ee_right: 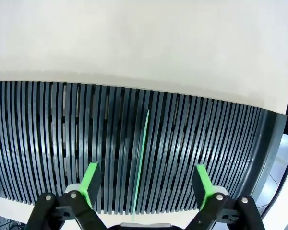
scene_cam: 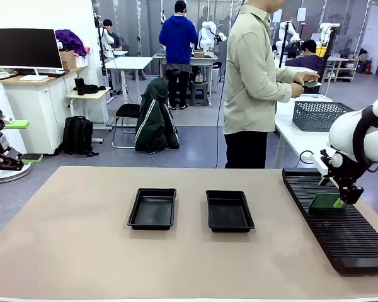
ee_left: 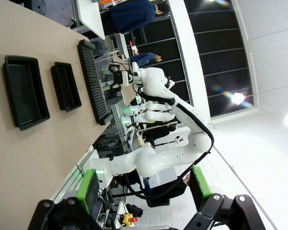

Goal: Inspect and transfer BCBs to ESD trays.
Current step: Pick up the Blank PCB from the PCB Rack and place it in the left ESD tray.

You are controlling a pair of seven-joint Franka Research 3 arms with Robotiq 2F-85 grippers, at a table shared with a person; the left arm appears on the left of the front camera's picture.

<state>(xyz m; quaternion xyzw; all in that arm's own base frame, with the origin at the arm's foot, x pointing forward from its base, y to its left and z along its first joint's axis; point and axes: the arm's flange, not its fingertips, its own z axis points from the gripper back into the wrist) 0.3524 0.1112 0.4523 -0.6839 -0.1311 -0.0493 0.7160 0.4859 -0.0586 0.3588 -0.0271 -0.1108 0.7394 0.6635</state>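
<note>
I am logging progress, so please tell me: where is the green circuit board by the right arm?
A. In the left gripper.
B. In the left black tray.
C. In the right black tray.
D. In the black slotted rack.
D: the BCB stands on edge in a slot of the rack, between the open fingers of the right gripper.

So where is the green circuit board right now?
In the front view the board stands in the black slotted rack on the right side of the table, just under the right hand.
</note>
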